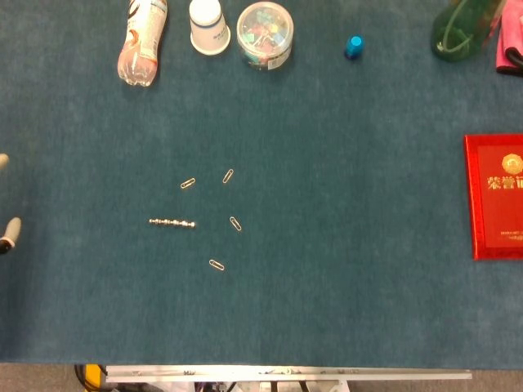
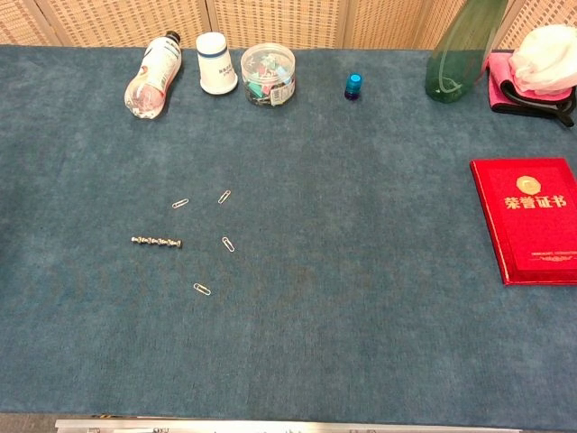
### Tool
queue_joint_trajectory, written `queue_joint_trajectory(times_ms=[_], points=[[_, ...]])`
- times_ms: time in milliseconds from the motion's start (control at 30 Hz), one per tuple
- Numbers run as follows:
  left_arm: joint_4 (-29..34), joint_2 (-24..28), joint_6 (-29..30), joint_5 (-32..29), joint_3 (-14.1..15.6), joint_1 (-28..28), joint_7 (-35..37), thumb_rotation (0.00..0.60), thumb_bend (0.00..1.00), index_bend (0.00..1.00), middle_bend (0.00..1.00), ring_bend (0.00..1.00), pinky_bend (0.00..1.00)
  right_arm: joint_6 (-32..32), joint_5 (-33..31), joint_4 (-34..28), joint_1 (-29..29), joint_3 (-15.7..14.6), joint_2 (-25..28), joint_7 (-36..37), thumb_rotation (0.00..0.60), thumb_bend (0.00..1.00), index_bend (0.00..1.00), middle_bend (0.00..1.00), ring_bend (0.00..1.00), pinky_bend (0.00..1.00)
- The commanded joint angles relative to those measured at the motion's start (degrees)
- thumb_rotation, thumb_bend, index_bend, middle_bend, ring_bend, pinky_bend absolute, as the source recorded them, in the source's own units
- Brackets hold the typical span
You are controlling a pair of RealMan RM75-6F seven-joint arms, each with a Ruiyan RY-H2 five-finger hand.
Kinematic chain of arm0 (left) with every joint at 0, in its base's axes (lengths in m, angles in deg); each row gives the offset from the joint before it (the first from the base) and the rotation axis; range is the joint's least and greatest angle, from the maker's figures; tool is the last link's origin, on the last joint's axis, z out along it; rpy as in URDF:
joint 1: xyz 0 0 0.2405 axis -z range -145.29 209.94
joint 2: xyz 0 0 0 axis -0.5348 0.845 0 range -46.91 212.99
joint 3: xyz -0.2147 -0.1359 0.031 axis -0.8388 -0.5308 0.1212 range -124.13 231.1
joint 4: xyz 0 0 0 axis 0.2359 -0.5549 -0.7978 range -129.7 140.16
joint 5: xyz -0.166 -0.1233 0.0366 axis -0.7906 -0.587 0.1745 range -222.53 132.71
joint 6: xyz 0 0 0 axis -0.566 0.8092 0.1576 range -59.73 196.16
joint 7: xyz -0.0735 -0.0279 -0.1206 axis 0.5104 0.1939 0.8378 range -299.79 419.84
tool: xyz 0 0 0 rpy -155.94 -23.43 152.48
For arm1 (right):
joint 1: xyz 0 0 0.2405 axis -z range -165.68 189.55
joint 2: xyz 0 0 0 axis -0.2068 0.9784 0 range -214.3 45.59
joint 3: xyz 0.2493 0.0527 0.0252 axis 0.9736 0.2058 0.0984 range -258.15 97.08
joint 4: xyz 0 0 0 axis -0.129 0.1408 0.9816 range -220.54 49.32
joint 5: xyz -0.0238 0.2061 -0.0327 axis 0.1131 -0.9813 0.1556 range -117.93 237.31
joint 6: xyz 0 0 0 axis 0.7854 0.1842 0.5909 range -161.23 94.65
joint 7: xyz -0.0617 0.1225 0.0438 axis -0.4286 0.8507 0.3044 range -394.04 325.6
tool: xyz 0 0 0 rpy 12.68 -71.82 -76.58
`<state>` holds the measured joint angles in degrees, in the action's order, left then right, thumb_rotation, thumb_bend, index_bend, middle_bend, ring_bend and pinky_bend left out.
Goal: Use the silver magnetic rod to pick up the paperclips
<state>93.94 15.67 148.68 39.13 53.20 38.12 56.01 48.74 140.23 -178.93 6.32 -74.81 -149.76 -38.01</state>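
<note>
Surface: blue-green felt-like table cover, with a woven screen behind the far edge in the chest view.
Magnetic rod: the silver magnetic rod lies flat on the cover, left of centre, lengthwise left to right, untouched by any hand.
Paperclips: four paperclips lie loose around the rod's right end, none touching it. One is above the rod, another up and to the right, a third just beyond the right tip, a fourth below and to the right.
Left hand: only fingertips show at the left edge of the head view, well apart from the rod; whether the hand is spread or curled cannot be told. The chest view does not show it.
Right hand: outside both views.
Far edge: a plastic bottle lying on its side, a white cup upside down, a clear tub of coloured clips, a small blue cap and a green bottle.
Right side: a red certificate book lies flat, with a pink item under white cloth behind it.
</note>
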Motion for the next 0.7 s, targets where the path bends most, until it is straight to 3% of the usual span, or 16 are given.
queue_joint_trajectory(times_ms=[33, 300, 500, 700], points=[[1.6, 1.4, -0.8, 3.4, 1.5, 0.6, 4.5, 0.600, 0.32, 0.19, 0.00, 0.00, 0.26, 0.5, 0.0, 0.1, 0.4, 0.0, 0.3, 0.9, 0.600, 0.14, 0.25, 0.17, 0.16, 0.29], [4.9, 4.6, -6.0, 5.0, 3.5, 3.1, 9.8, 0.600, 0.32, 0.31, 0.00, 0.00, 0.10, 4.8, -0.5, 0.1, 2.4, 1.3, 0.4, 3.5, 0.600, 0.14, 0.25, 0.19, 0.16, 0.29], [8.6, 5.2, -10.7, 4.2, 3.2, 5.9, 7.9, 0.600, 0.32, 0.34, 0.00, 0.00, 0.07, 5.9, -0.6, 0.5, 2.8, 2.0, 0.2, 5.2, 0.600, 0.14, 0.25, 0.20, 0.16, 0.29], [11.3, 3.2, -16.1, 2.7, 2.4, 9.6, 1.8, 0.600, 0.32, 0.36, 0.00, 0.00, 0.06, 5.0, -0.7, 0.6, 2.6, 2.0, 0.2, 5.7, 0.600, 0.14, 0.25, 0.20, 0.16, 0.29]])
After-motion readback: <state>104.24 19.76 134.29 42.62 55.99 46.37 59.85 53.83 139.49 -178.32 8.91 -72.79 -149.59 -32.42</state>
